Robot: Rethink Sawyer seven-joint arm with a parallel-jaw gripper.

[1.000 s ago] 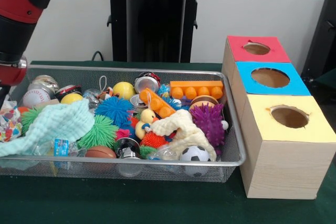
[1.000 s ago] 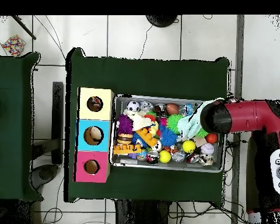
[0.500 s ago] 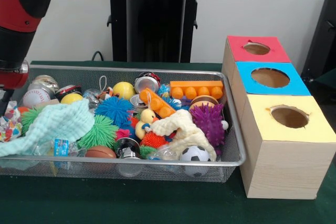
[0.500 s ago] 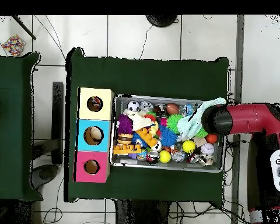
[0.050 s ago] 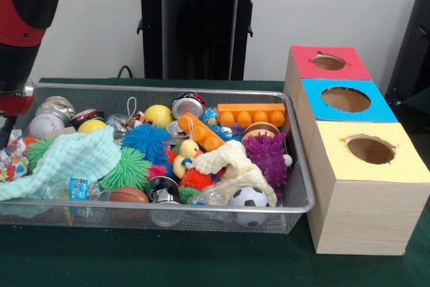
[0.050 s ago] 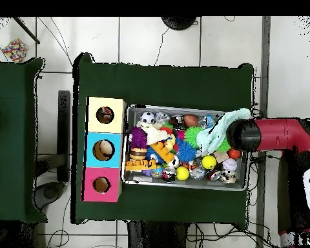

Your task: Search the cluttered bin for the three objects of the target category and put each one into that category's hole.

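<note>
A wire mesh bin is crammed with toys: a mint cloth, a cream cloth, a soccer ball, a baseball, a yellow ball, blue, green and purple spiky balls, an orange brick and a rubber duck. To its right stand the red, blue and yellow boxes, each with a round hole. My gripper hangs at the bin's left end, mostly cut off by the frame edge. From overhead the arm covers it.
A colourful wrapped packet lies at the bin's left end just below the gripper. Overhead, the bin sits on a green table, with the three boxes against its left side. The mint cloth drapes over the bin's right corner.
The arm has drawn back from over the bin towards its end: leftward in the front view, rightward overhead. More of the mint cloth shows overhead. The toys have not moved.
</note>
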